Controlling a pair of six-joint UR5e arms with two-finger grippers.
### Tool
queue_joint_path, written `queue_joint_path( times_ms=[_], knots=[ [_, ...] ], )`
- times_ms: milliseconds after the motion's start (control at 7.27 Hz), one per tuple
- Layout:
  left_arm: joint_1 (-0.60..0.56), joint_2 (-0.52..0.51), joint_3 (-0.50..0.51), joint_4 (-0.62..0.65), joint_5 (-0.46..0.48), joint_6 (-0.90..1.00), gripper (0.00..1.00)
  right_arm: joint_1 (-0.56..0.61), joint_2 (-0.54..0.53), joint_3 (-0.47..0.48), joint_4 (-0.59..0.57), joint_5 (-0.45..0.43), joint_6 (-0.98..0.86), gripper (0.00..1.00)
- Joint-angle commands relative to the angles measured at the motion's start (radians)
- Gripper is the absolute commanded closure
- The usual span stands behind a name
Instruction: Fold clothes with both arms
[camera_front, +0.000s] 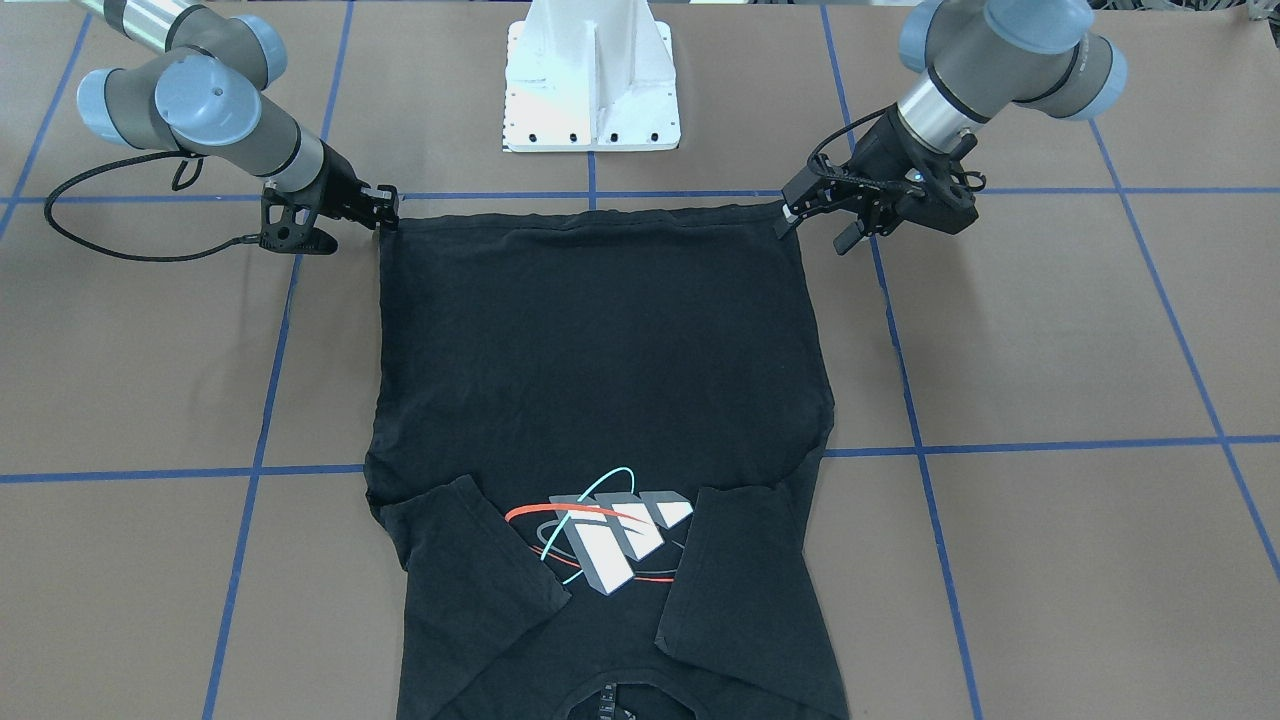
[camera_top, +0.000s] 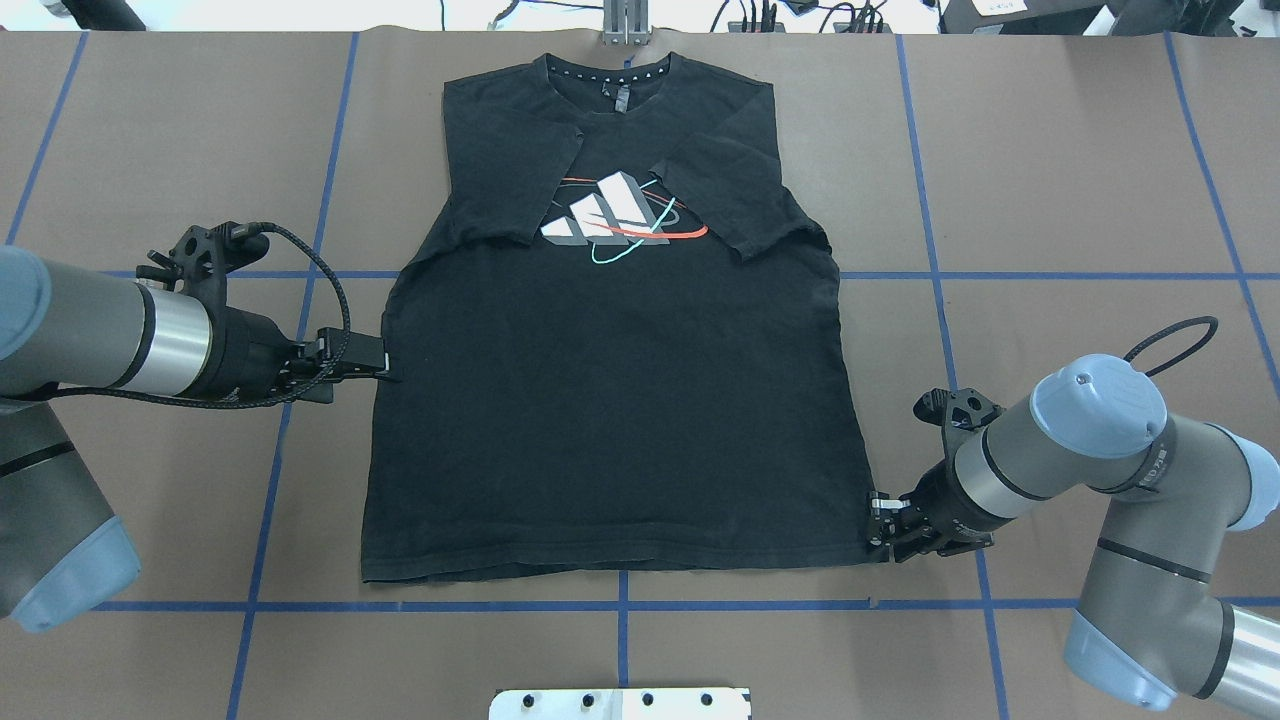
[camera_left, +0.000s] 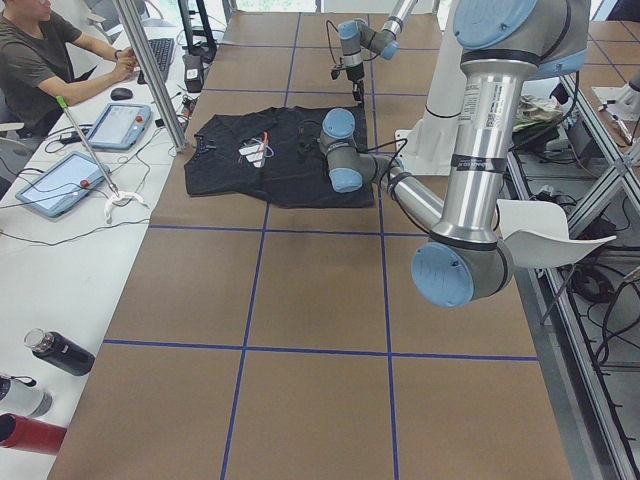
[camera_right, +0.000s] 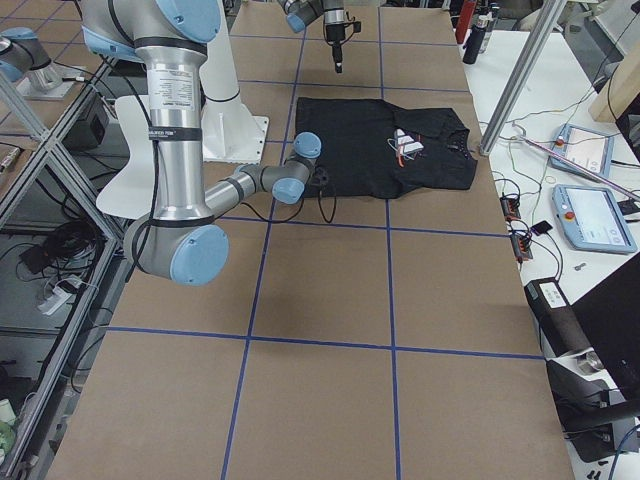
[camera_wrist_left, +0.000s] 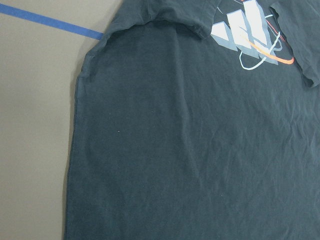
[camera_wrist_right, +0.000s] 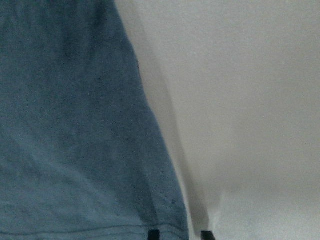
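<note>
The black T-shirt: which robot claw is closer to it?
The right gripper: low at the hem corner of the black T-shirt. The left gripper hangs raised beside the shirt's left edge.

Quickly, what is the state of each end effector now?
Left end effector: looks open, holding nothing.
Right end effector: open, at the T-shirt hem corner, not yet gripping it.

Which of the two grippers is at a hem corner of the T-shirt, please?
The right gripper: its wrist camera shows the T-shirt's hem corner close between its fingertips. The left gripper's camera sees the side edge from farther.
</note>
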Motion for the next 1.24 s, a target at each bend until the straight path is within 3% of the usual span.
queue_joint_path(
  times_ms=[0, 826, 1101],
  knots=[
    [0.000, 0.000, 0.000, 0.000, 0.000, 0.000, 0.00, 0.000, 0.001, 0.001, 0.000, 0.003, 0.000, 0.61],
    [0.000, 0.000, -0.002, 0.000, 0.000, 0.000, 0.00, -0.006, 0.001, -0.003, -0.003, -0.002, 0.000, 0.61],
    [0.000, 0.000, -0.002, 0.000, 0.000, 0.000, 0.00, -0.006, 0.001, -0.002, -0.003, -0.002, 0.002, 0.77]
  ],
)
